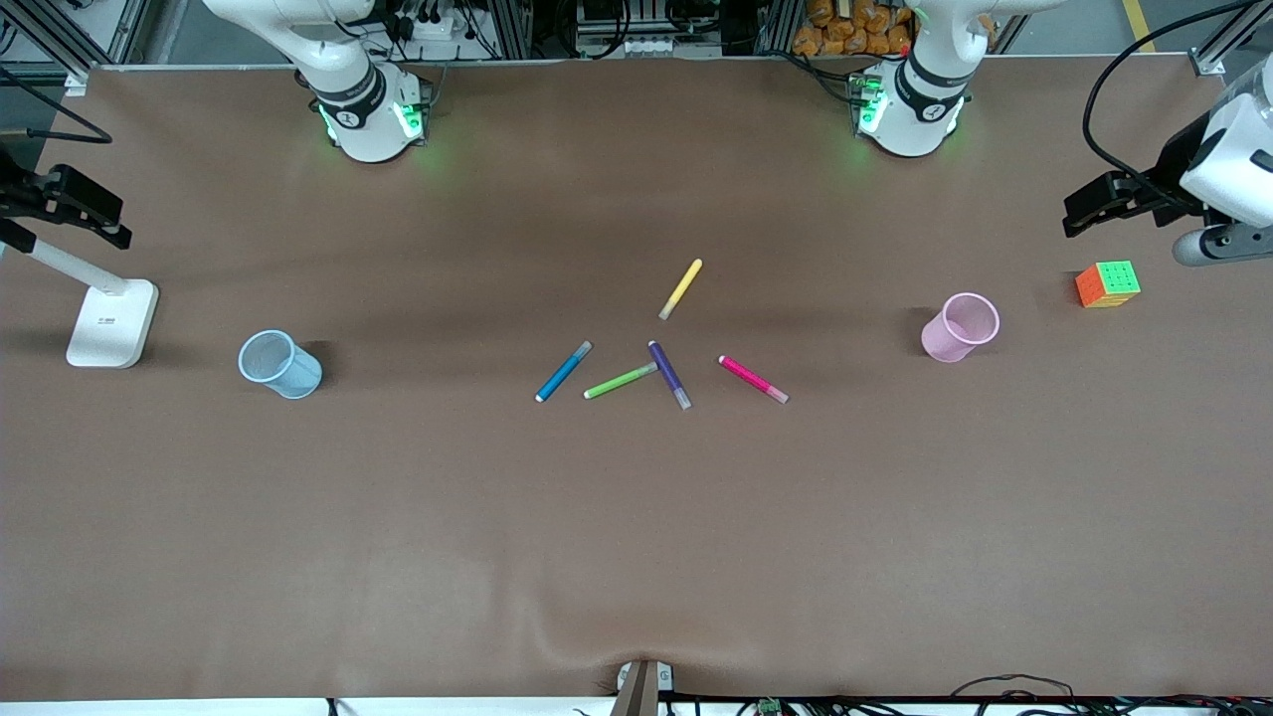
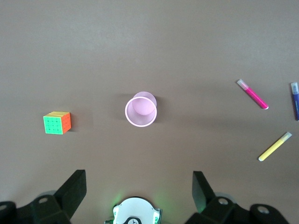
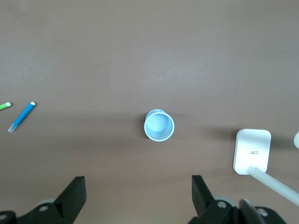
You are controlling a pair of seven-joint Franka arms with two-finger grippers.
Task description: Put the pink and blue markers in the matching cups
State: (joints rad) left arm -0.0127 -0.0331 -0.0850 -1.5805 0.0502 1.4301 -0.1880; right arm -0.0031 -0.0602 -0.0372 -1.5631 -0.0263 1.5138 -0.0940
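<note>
The pink marker (image 1: pixel 753 379) (image 2: pixel 252 94) and the blue marker (image 1: pixel 564 371) (image 3: pixel 22 116) lie flat at mid-table in a loose cluster of pens. The pale pink cup (image 1: pixel 940 340) (image 2: pixel 127 112) stands upright and empty toward the left arm's end. Toward the right arm's end stands the pale blue cup (image 1: pixel 281 365) (image 3: pixel 145 126), also empty. My left gripper (image 1: pixel 1089 204) (image 2: pixel 138 179) hangs open, high over the table by the pink cup. High by the blue cup, my right gripper (image 1: pixel 75 214) (image 3: pixel 138 182) is open too. Neither holds anything.
A purple pen (image 1: pixel 669 375), a green pen (image 1: pixel 620 381) and a yellow pen (image 1: pixel 681 288) (image 2: pixel 275 146) lie among the markers. A colour cube (image 1: pixel 1107 283) (image 2: pixel 57 122) sits beside the pink cup. A white stand (image 1: pixel 111 323) (image 3: pixel 252 150) with a slanted pole stands beside the blue cup.
</note>
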